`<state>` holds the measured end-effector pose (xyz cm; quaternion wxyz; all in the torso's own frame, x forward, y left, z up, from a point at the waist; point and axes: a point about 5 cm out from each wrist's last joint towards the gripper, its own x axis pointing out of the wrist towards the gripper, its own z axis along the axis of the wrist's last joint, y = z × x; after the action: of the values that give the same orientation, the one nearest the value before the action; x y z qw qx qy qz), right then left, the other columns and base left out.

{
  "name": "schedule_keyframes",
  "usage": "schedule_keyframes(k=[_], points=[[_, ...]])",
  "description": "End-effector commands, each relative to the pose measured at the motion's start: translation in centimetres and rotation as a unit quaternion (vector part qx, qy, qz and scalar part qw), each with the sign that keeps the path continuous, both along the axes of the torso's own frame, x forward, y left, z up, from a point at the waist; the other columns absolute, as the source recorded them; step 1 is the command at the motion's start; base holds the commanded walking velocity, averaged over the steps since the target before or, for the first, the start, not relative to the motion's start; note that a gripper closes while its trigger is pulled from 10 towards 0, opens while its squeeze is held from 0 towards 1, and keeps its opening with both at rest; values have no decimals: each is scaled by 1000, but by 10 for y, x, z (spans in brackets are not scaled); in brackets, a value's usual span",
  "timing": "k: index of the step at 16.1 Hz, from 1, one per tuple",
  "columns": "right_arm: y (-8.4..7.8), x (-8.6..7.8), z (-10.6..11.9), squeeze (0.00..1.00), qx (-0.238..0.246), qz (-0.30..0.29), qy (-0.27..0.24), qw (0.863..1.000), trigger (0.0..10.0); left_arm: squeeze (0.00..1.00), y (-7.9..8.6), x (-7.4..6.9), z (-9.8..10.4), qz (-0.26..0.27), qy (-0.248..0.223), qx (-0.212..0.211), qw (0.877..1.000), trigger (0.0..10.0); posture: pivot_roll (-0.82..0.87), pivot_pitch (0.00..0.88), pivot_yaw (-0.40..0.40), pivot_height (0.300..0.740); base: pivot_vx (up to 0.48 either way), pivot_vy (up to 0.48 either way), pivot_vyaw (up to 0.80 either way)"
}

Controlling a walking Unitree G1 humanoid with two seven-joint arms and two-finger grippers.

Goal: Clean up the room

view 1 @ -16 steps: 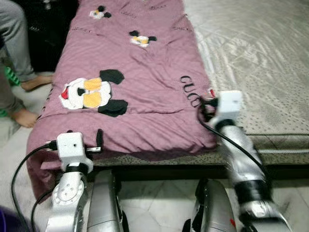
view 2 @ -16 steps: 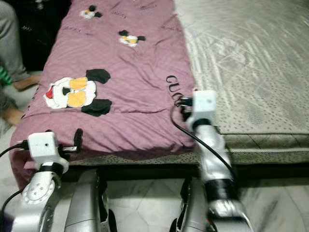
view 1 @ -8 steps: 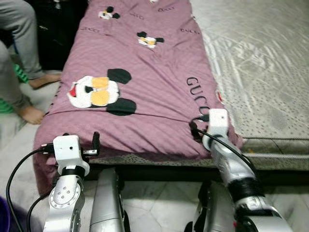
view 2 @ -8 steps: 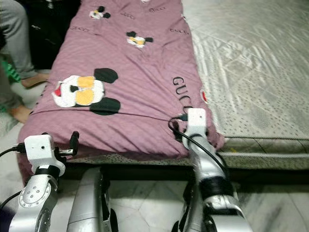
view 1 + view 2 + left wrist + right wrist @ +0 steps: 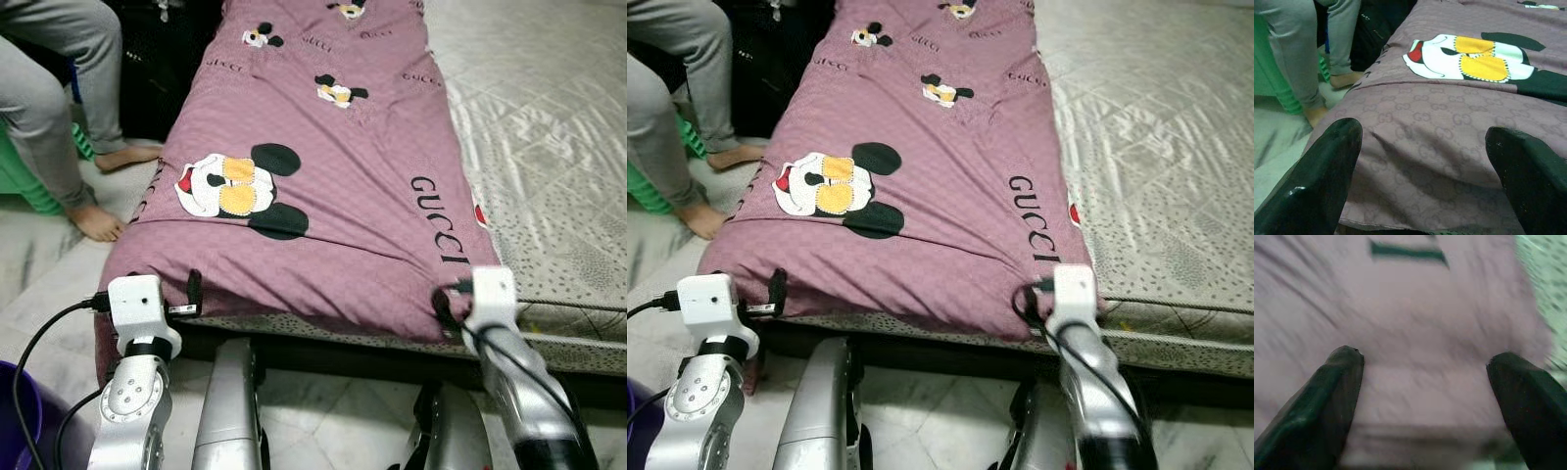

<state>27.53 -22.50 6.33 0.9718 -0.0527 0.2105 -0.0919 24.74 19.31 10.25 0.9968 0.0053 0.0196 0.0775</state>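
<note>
We hold both grippers spread wide and empty at the near hem of the quilt [image 5: 323, 186] on the bed [image 5: 549, 127]: left gripper [image 5: 1425, 161] and right gripper [image 5: 1425, 382]. If our fingers close on one layer alone, it may slip.

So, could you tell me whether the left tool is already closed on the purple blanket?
No, the left tool is open, its fingers spread wide with the purple blanket lying ungripped beyond them.

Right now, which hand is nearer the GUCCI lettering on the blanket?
Right. The right hand is at the blanket's near corner, just below the GUCCI lettering. The left hand is at the opposite near corner, across the blanket's width from it.
</note>
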Motion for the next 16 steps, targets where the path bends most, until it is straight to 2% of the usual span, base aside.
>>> schedule_keyframes(k=[1, 3, 5, 6, 7, 8, 11, 16], points=[[-16, -17, -11, 1000, -1, -45, 18, 999, 10000, 0, -1, -2, -2, -2, 4, 1, 1000, 10000, 74, 140, -6, 507, 0, 0, 0], [-8, -15, 1, 1000, -14, -26, -25, 999, 10000, 0, -3, 0, 0, -5, -4, -3, 1000, 10000, 67, 135, -3, 507, 0, 0, 0], [20, 5, 43, 1000, -1, 23, -150, 988, 10000, 0, -6, 3, 2, -8, -12, -6, 1000, 10000, 64, 118, 2, 507, 0, 0, 0], [28, 12, 59, 1000, -12, 39, -187, 982, 10000, 0, -7, 3, 2, -8, -13, -6, 1000, 10000, 63, 109, 3, 507, 0, 0, 0], [37, 19, 80, 616, -27, 50, -234, 971, 10000, 0, -7, 3, 1, -7, -13, -7, 1000, 10000, 64, 99, 3, 507, 0, 0, 0], [40, 22, 89, 0, -36, 53, -250, 966, 10000, 0, -7, 3, 1, -6, -14, -7, 1000, 10000, 63, 91, 3, 507, 0, 0, 0], [47, 27, 104, 0, -27, 54, -281, 958, 10000, 0, -8, 5, 1, -4, -16, -8, 1000, 10000, 60, 73, 0, 507, 0, 0, 0], [53, 29, 99, 0, 41, 53, -283, 957, 10000, 0, -11, 8, 5, -5, -36, -16, 999, 10000, 53, 46, 7, 516, 0, 0, -80]])
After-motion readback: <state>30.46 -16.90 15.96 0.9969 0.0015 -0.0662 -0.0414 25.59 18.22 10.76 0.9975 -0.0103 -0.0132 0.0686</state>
